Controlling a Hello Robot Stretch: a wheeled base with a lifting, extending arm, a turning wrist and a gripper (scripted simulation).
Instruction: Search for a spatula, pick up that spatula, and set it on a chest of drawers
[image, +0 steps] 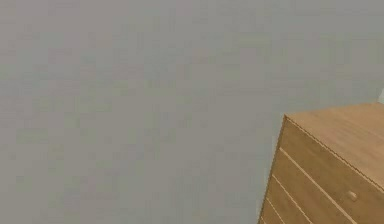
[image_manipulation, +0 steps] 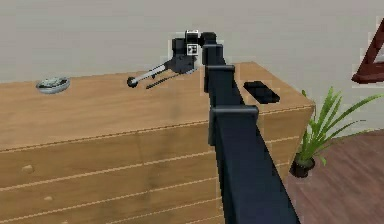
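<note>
The dark two-fingered pincer (image_manipulation: 142, 82) reaches over the top of the light wooden chest of drawers (image_manipulation: 90, 140); whether it holds anything cannot be told. A slim grey, dark-tipped streak (image_manipulation: 148, 75) at its fingers may be the spatula. A spatula is probably light, stiff and narrow, and best taken mid-handle. The arm side view adds a round grey dish (image_manipulation: 52, 86) and a flat black object (image_manipulation: 261, 92). The forward view gives the drawer fronts (image: 320, 175) against a plain grey wall (image: 140, 100).

You have soft, even light in both views. The wall (image: 140, 100) reads flat, uniform grey. The chest of drawers (image_manipulation: 100, 100) is brighter on top than on its front, and the arm (image_manipulation: 240, 140) shows near-black at lower centre.
</note>
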